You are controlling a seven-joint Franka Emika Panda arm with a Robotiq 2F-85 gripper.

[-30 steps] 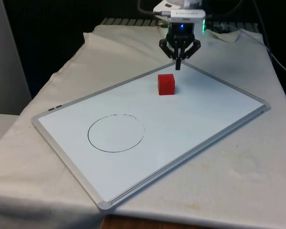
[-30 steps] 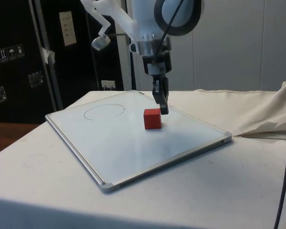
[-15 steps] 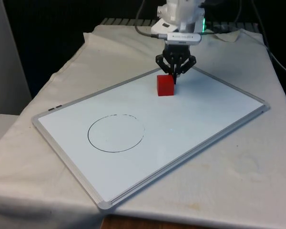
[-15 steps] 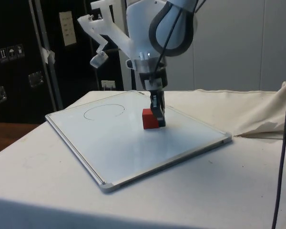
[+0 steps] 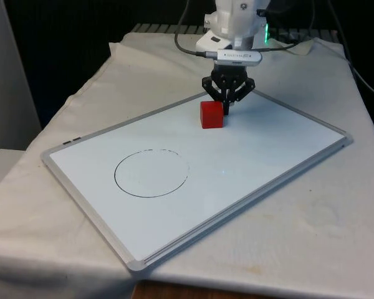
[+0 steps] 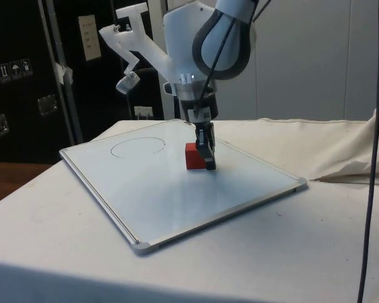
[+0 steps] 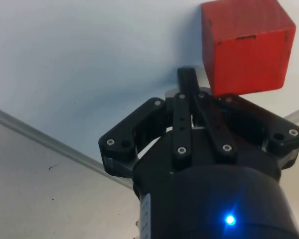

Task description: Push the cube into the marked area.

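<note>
Fingers pressed together with nothing between them, my black two-finger claw [image 5: 226, 109] points straight down at the flat white rectangular whiteboard with a grey metal frame [image 5: 299, 180]. In the wrist view my claw [image 7: 188, 79] shows both fingers [image 7: 182, 107] closed into one narrow blade, and the tip of that blade sits right against a lower corner of the small red cube [image 7: 246, 42].

From the front, the small red cube [image 5: 212, 114] stands on the whiteboard near its far corner, and my claw is just behind it and slightly towards the front view's right, touching or all but touching its back edge. In the side view my claw [image 6: 208, 163] comes down close beside the cube [image 6: 193, 156], its tip low, near the board's surface [image 6: 177, 202], on the cube's face that is turned away from the hand-drawn black circle.

That hand-drawn black circle [image 5: 151, 174] is marked on the whiteboard towards the front view's left and nearer the camera. The cube lies well apart from it, with bare white board between them. In the side view the circle [image 6: 138, 147] sits towards the board's far left end, beyond the cube.

The whiteboard lies at an angle on the creased white tablecloth [image 5: 311, 249], which covers the whole table and bunches into folds at the side view's right [image 6: 354, 158].
</note>
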